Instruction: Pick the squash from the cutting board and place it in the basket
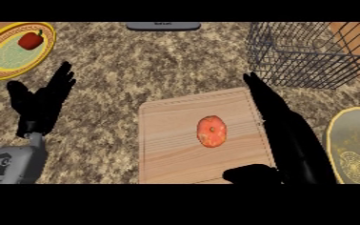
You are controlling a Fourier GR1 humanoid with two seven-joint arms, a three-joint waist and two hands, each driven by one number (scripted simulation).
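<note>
The orange squash (pixel 212 131) lies near the middle of my wooden cutting board (pixel 169 148), its long axis running roughly up and down the view, apart from both my hands. My right hand (pixel 285 128) stretches along the board's right edge with fingers straight and thumb spread toward the board's lower corner, grasping nothing, while the wire basket (pixel 302 52) stands beyond it. My left hand (pixel 42 102) rests open at the left, fingers up, below the yellow plate (pixel 14 57) with its red pepper (pixel 31 40); I can read no writing anywhere.
</note>
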